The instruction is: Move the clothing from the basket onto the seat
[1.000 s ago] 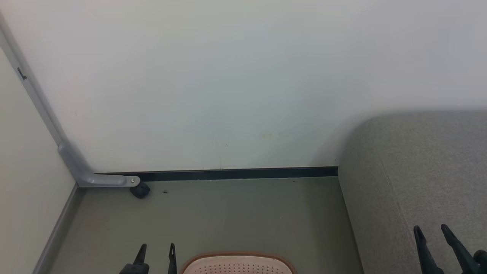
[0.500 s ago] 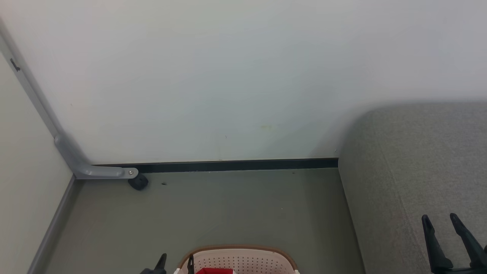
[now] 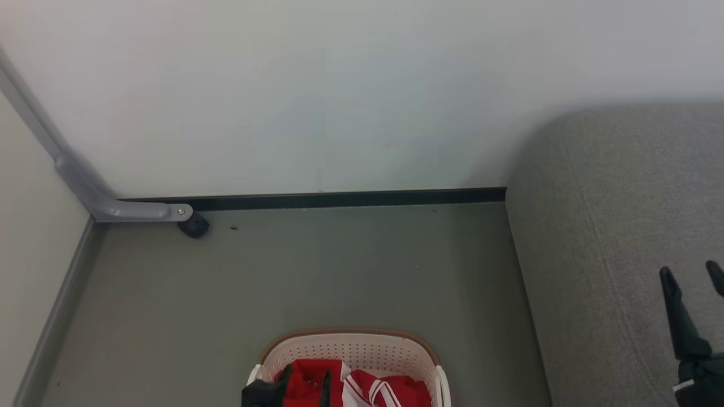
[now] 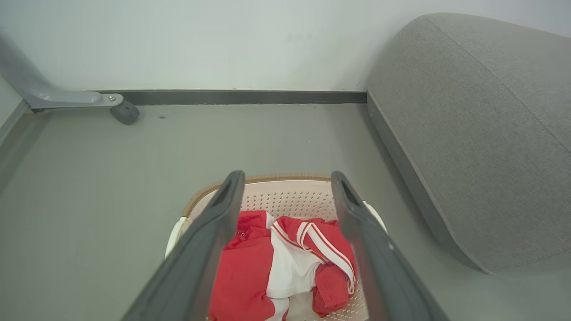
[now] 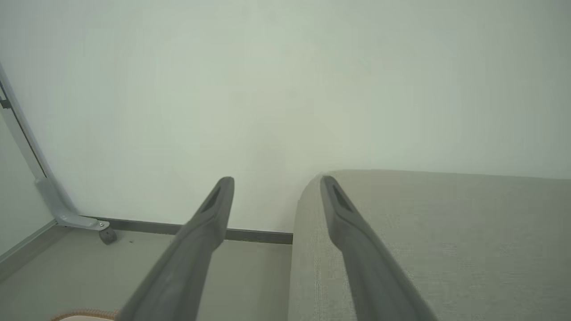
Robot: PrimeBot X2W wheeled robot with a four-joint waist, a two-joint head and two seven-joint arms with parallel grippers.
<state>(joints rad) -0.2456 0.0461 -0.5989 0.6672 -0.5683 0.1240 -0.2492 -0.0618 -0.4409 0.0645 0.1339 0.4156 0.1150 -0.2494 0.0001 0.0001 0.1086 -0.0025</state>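
While the clothing lies bunched in the basket, none of it on the seat, the task stands at its first reach. The basket rests on the floor, near the seat's left edge and well apart from the dark skirting along the floor's far edge. The left gripper hangs above the basket, jaws wide and holding nothing, framing the red-and-white heap: a stance that suits a descent onto the soft pile, judged the step in hand. The right gripper hovers over the seat's near part, jaws likewise wide and empty, probably parked there to keep clear of the basket. The clothing covers most of the basket's floor, leaving the upper part of its far perforated wall bare.
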